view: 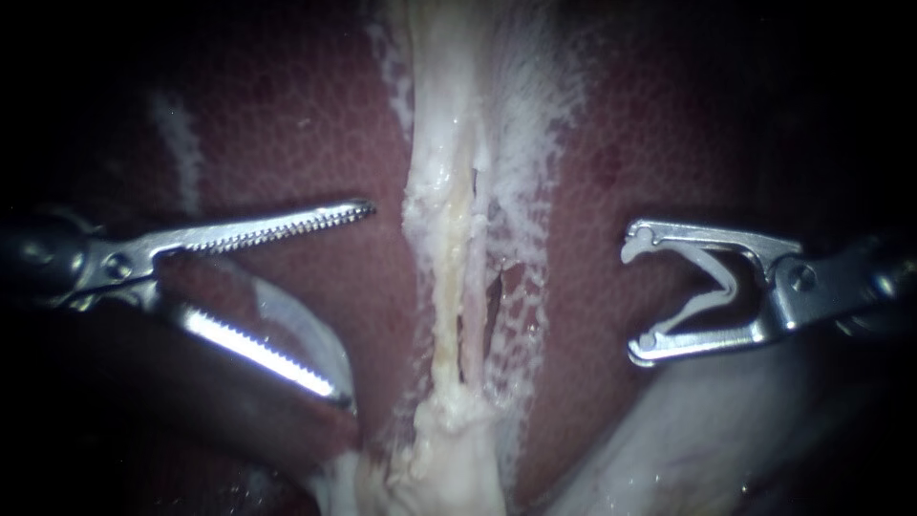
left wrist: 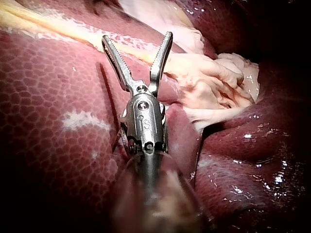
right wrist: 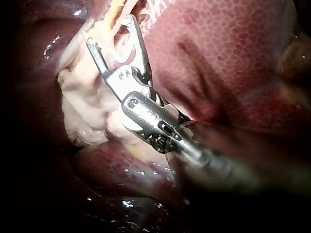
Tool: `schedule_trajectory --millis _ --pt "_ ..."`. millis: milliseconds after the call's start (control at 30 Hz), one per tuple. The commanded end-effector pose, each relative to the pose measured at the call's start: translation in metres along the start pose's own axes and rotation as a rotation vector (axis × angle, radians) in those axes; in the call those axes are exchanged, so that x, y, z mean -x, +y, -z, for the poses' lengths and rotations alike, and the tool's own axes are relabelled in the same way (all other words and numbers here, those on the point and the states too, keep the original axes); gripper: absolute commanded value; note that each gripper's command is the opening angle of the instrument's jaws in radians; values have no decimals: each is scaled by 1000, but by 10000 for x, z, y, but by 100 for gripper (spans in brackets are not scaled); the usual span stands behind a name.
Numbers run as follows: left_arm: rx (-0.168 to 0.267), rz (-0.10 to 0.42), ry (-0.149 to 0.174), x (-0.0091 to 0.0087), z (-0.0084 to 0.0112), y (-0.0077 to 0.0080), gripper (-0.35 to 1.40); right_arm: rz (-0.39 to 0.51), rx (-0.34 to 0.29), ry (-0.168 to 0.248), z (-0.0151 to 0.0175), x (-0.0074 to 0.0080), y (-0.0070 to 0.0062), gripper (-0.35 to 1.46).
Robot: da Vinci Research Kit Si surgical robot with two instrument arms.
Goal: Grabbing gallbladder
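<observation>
Dark red liver (view: 287, 124) fills the background, wet and mottled. At the left, my left instrument (view: 353, 301) has its toothed jaws spread wide and grips nothing. The lower jaw lies over a dark, smooth fold (view: 191, 392), and the upper one points across bare liver.

Just right of the tips, a pale strip (view: 447, 191) runs from far to near down the middle, with a thin yellowish tube (view: 447, 306) inside it. The gallbladder (view: 449, 459) is hard to make out. I take it to be the smooth pale body at the far end of that strip, farther than the open jaws and a little to their right.

At the right, my right instrument (view: 636, 291) carries an open white clip (view: 712, 282), one jaw against each leg, well clear of the strip.

Closing the left jaws where they stand would grip nothing, as they hover above the liver, which would likely tear and bleed under those teeth. Reaching too far right risks pinching the strip and its tube instead of the gallbladder. A shallow bite on such wet tissue may slip, and a hard pull could drag the strip toward the waiting clip.
</observation>
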Motion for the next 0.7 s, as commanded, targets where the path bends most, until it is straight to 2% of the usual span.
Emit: schedule_trajectory --millis 33,200,300,600,700 --pt "1 0 0 0 0 0 123 0 0 0 0 0 0 60" --pt "1 1 0 1 1 2 121 0 0 0 0 0 0 60" --pt "27 57 14 1 1 5 116 0 0 0 0 1 0 60" --pt "52 159 93 -5 -18 18 104 1 0 0 0 1 0 60" --pt "59 189 99 -10 -25 22 101 1 0 0 0 1 0 60"
